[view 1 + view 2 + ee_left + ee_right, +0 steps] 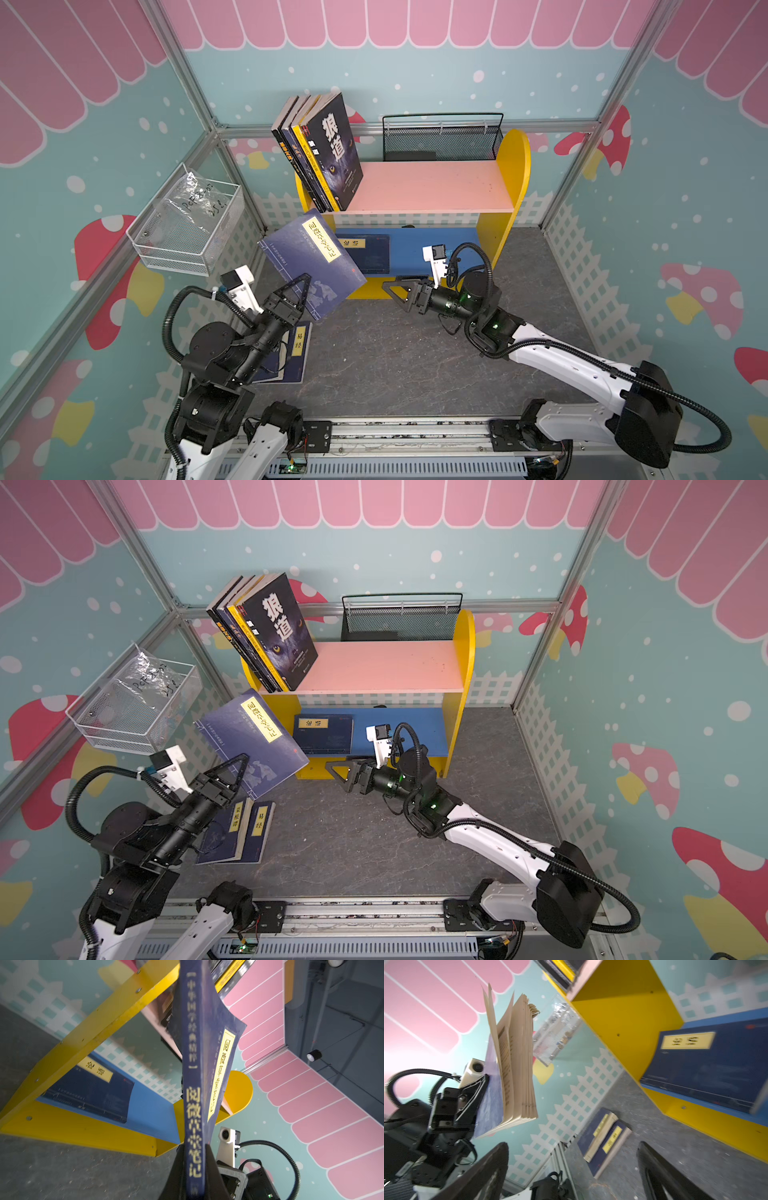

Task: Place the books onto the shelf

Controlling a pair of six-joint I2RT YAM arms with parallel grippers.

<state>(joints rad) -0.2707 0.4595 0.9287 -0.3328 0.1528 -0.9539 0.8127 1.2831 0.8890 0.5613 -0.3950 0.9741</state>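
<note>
Navy paperback book (314,257) is pinched in the left gripper (301,289); right gripper (395,287) gapes empty. Stand it upright on the yellow wooden shelf (517,162).

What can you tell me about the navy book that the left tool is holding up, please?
The navy paperback with a yellow title label hangs tilted in the air, clamped across its spine near the lower end by the left tool. The cover looks worn and slightly curled, and yellow characters run down the spine. Its cream pages fan loosely open. Its upper corner is close to the yellow-sided wooden shelf; whether they touch is unclear.
</note>
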